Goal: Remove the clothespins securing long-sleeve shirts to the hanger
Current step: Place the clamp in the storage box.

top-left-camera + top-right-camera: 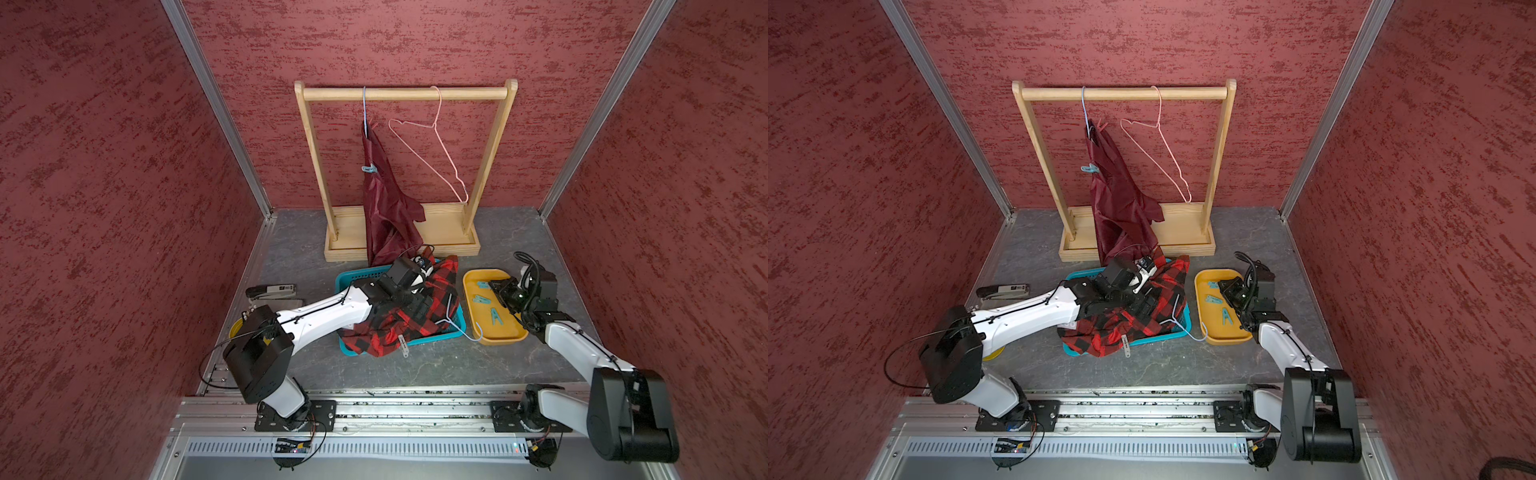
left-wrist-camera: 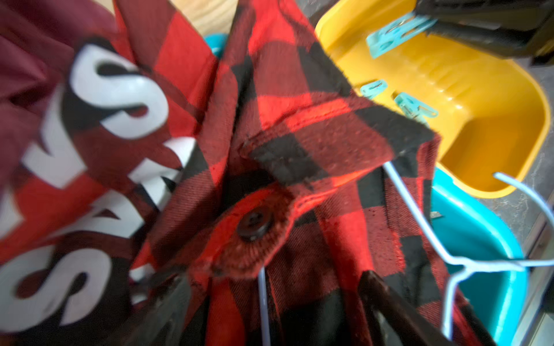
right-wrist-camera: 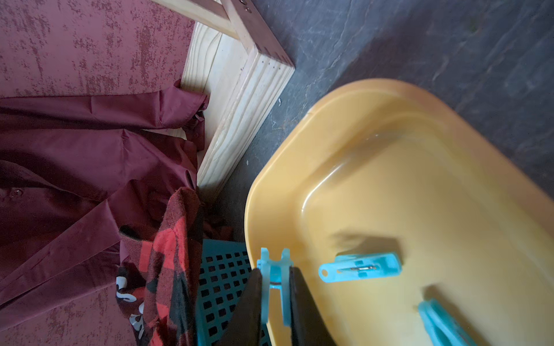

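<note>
right wrist view: my right gripper (image 3: 275,287) pinches a teal-blue plastic clothespin (image 3: 274,266) at the rim of the yellow tray (image 3: 389,134). my left gripper (image 2: 272,284) spreads wide above the red-and-black plaid shirt (image 2: 299,119) heaped in the teal mesh basket (image 2: 485,269). another teal clothespin (image 1: 369,168) grips the maroon satin shirt (image 1: 386,208) on the wooden rack (image 1: 407,93).

The plaid shirt (image 2: 299,119) partly covers a pale wire hanger (image 2: 419,212), near a teal basket (image 2: 479,239) and a yellow tray (image 2: 494,99) holding clothespins (image 2: 415,106).
</note>
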Robot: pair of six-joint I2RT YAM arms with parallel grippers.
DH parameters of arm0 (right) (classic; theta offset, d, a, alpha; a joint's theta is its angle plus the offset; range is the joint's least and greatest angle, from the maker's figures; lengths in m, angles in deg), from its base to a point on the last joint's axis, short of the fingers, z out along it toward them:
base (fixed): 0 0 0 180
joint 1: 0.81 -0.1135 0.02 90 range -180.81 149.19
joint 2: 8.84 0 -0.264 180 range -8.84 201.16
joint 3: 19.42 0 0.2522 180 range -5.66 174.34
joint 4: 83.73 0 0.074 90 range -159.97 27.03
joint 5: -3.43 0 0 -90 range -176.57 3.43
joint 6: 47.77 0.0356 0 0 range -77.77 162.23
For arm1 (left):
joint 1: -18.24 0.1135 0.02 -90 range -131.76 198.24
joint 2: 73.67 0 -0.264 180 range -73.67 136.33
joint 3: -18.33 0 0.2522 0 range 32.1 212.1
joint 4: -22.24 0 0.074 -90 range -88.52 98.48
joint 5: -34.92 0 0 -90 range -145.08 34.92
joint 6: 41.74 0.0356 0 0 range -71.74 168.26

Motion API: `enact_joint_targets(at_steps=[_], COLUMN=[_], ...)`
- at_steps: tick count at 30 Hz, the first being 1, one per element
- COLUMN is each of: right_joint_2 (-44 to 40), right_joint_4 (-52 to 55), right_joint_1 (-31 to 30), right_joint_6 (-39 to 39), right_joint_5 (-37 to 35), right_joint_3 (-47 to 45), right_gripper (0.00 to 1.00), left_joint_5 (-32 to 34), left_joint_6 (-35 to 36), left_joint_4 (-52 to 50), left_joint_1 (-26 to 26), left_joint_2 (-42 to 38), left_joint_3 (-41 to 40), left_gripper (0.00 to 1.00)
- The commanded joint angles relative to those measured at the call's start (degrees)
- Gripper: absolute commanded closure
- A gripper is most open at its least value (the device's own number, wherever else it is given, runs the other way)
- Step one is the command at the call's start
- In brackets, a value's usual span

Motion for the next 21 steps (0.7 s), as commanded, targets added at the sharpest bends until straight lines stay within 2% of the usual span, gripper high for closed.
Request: enact_joint_targets(at_steps=[1, 5, 11, 18, 21], right_joint_2=[0.94, 1.74, 1.31, 0.73, -0.42], right_joint_4=[-3.16, -5.01, -4.89, -3.28, -1.7], right_joint_1=[0.1, 0.1, 0.11, 0.15, 0.11], right_joint_6=[1.46, 2.4, 2.33, 2.38, 3.01], right_joint_5=[-0.5, 0.13, 0.23, -0.41, -1.61], right_joint_3=[-1.53, -3.11, -3.93, -3.51, -2.77], right_gripper=[0.76, 0.71, 0.7, 0.43, 0.37], left_joint_5=[-0.7, -0.65, -2.05, -1.69, -1.92], left_joint_6=[-1.91, -4.0, -8.82, -15.0, -20.78], left_joint_4=[-0.89, -2.62, -9.75, -24.57, -29.01], left_joint_1=[-0.49, -0.71, -1.63, -3.54, -3.5], left_joint_2=[-3.14, -5.91, -13.73, -21.75, -25.66], left_joint_3=[1.74, 2.42, 5.19, 7.87, 6.73], left_gripper=[0.0, 0.0, 0.0, 0.0, 0.0])
